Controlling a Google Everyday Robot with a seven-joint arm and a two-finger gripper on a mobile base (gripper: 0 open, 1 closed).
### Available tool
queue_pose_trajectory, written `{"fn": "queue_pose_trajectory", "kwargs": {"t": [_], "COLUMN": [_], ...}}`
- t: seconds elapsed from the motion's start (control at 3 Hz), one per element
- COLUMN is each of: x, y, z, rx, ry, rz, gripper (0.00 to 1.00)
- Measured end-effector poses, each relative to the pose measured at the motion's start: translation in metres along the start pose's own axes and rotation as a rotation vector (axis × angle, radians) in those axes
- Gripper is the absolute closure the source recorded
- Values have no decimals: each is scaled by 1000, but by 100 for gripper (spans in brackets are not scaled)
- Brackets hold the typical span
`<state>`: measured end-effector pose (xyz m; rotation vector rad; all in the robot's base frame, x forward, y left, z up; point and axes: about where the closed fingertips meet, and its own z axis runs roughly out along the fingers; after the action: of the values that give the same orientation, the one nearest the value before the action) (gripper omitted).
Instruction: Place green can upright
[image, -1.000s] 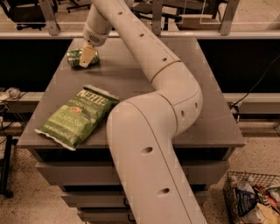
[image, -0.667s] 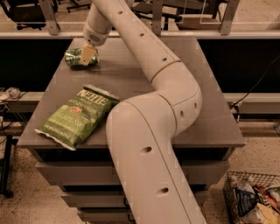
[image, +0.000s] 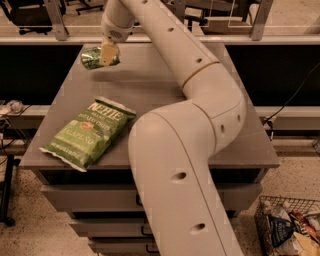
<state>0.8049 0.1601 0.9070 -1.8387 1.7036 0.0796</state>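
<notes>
The green can (image: 94, 57) is small and dented, with pale markings. It lies on its side in the air above the far left corner of the grey table (image: 150, 85); its shadow falls on the tabletop below it. My gripper (image: 107, 52) is at the end of the long white arm, at the far left of the table, and is shut on the green can. One pale finger (image: 108, 52) crosses the front of the can.
A large flat green chip bag (image: 87, 132) lies on the table's front left. My arm's white elbow (image: 200, 115) covers the table's middle and right. A wire basket (image: 292, 230) with packets stands on the floor at the lower right. Cables lie on a ledge at the left (image: 12, 107).
The gripper has lifted the green can off the tabletop and carried it a little higher and to the right. The chip bag has not moved.
</notes>
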Motion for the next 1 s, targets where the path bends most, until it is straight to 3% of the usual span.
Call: {"fn": "queue_pose_trajectory", "kwargs": {"t": [0.33, 0.67, 1.0], "x": [15, 28, 66], "y": [-15, -23, -36], "z": [-73, -125, -202], "rx": [119, 213, 381], "ry": [164, 313, 511], "rz": [-192, -358, -566], "gripper": [100, 100, 100]}}
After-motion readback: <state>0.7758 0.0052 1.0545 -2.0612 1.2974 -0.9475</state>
